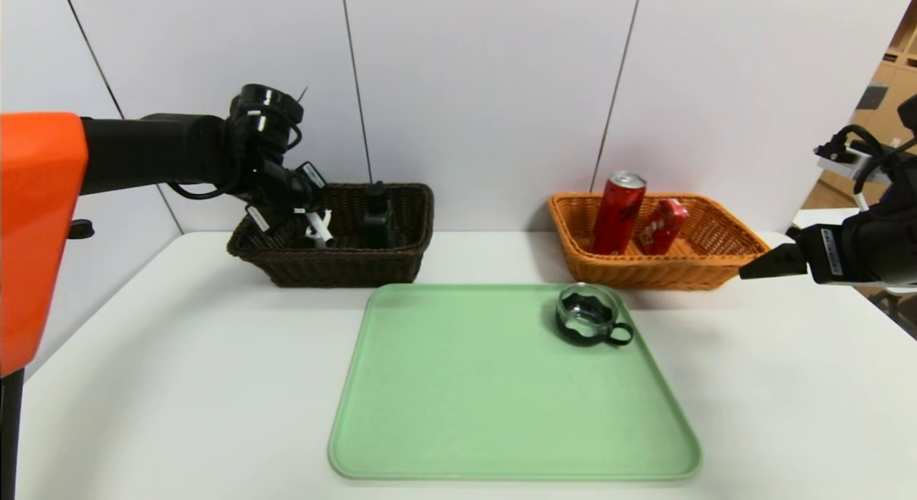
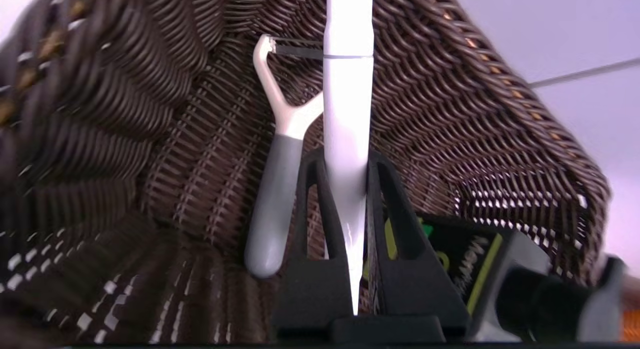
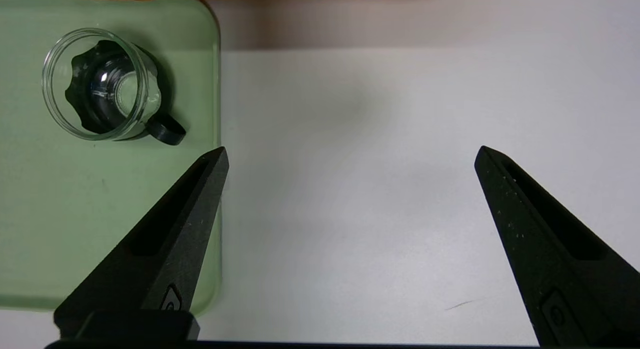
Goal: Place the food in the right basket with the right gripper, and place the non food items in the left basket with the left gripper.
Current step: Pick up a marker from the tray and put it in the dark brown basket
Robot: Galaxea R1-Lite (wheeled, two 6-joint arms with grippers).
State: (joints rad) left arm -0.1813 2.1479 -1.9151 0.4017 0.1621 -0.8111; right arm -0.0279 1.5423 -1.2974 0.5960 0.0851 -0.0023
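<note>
Tray (image 1: pixel 458 414) is seen nearest on the white table (image 1: pixel 179 385), green and bare but for the cup (image 1: pixel 587 315) at its far right corner. The cup, clear glass in a black holder with a loop handle, is judged light, hard, slippery and breakable; the black holder or its handle is likely the safer place to be gripped, rather than the thin rim. It is the last non-food item left outside the baskets.

To the right, level with the tray's far edge, the right gripper (image 1: pixel 749 272) is held idle over bare table, jaws spread wide and empty, the cup near it but apart.

Farther back, the orange basket (image 1: pixel 723 263) is shown holding the can (image 1: pixel 617 213) and the red carton (image 1: pixel 663 226), both leaning.

At the far left, the left gripper (image 2: pixel 347 189) is lowered into the brown basket (image 1: pixel 344 267), jaws clamped on the marker (image 2: pixel 348 99). The marker, a stiff, smooth, light stick, is pinched near one end and points down toward the weave. The peeler (image 2: pixel 277 189) lies just beside it, and the black bottle (image 1: pixel 376 217) stands in the same basket. The cup sits well apart from this gripper, across the tray.
</note>
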